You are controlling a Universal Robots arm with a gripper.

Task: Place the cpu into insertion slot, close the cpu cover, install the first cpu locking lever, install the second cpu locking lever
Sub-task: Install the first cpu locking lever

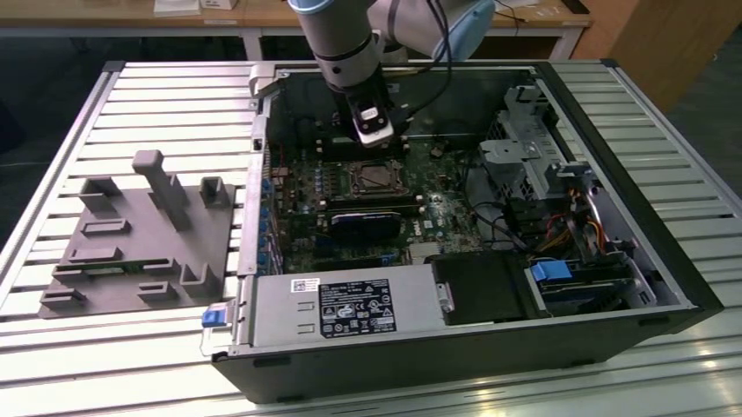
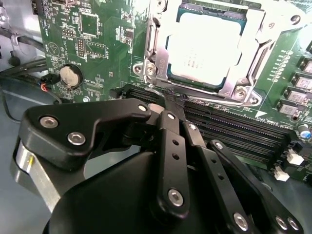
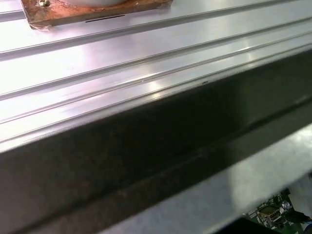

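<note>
cpu w/ cpu cover down, top cropped, gripper pinched

Steady overhead room light, with hot glare on bare metal.
In the exterior view the slatted table is evenly bright and glare whitens its near edge, while the open computer case is dimmer inside. In the second wrist view the cpu is washed almost white by reflection, and the black gripper looms close, matte and soft-edged. In the first wrist view streaks of sheen run along the metal slats, and a dark, blurred band crosses the frame.
</note>
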